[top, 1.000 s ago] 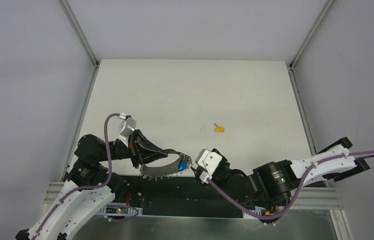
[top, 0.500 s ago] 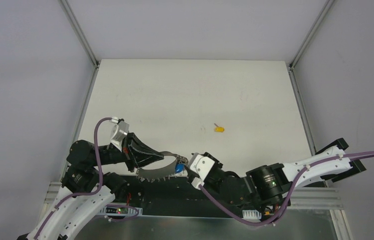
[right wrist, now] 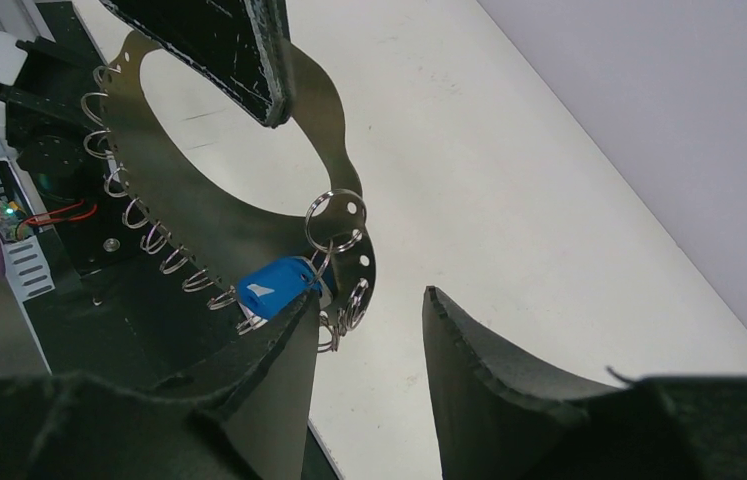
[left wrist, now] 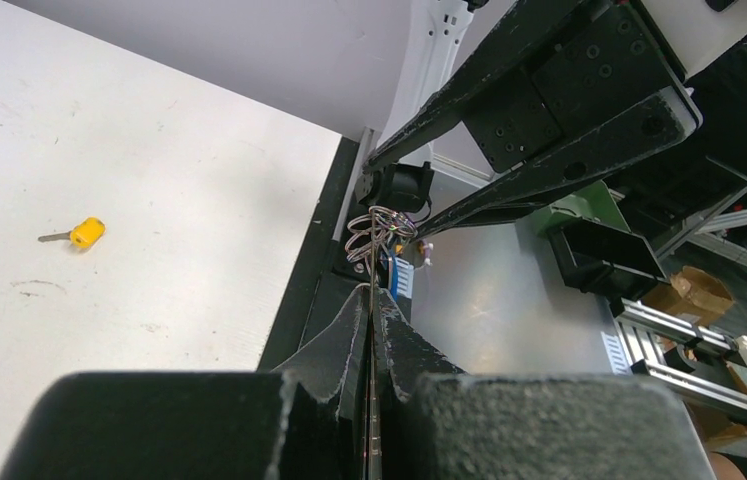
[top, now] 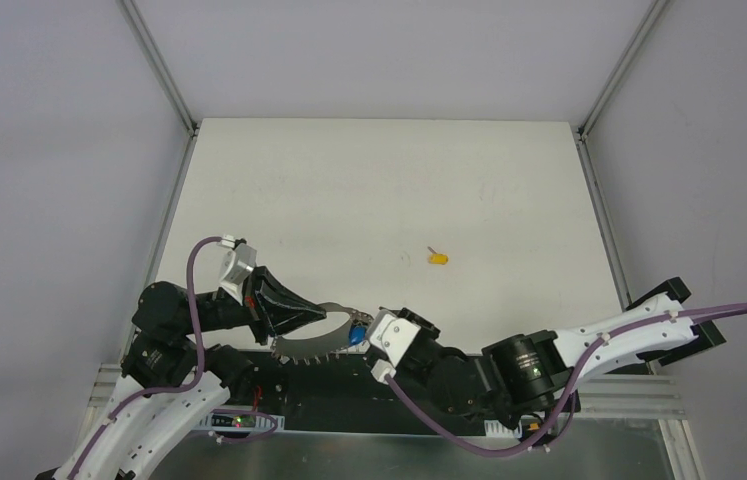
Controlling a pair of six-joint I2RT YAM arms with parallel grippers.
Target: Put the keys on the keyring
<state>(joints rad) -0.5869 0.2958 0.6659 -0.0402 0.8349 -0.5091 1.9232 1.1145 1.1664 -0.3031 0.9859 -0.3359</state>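
Since the keyring [right wrist: 337, 125] is a thin, flat crescent of silver sheet metal, stiff and light, it can only be gripped across its thickness. Left claw [left wrist: 373, 300] is clenched on its upper band, holding it low in the top view at the near edge of the desk [top: 349, 190]. Small wire split rings [right wrist: 335, 216] hang in a row along its outer rim: springy, slick, prone to swing. Among them sits a blue plastic head [right wrist: 274, 286], smooth and blocky, blade not visible. Right claw [right wrist: 369, 302] is released, jaws apart, nothing gripped; the blue head lies just beside the finger at lower left of its wrist view. Yellow-headed key [top: 438, 259] lies flat on the matt white desk, centre of the top view, well apart from both claws. Judgement: tiny, light, likely to skid; best taken by the plastic head, leaving the metal blade free. Claw pads are black with rough edges
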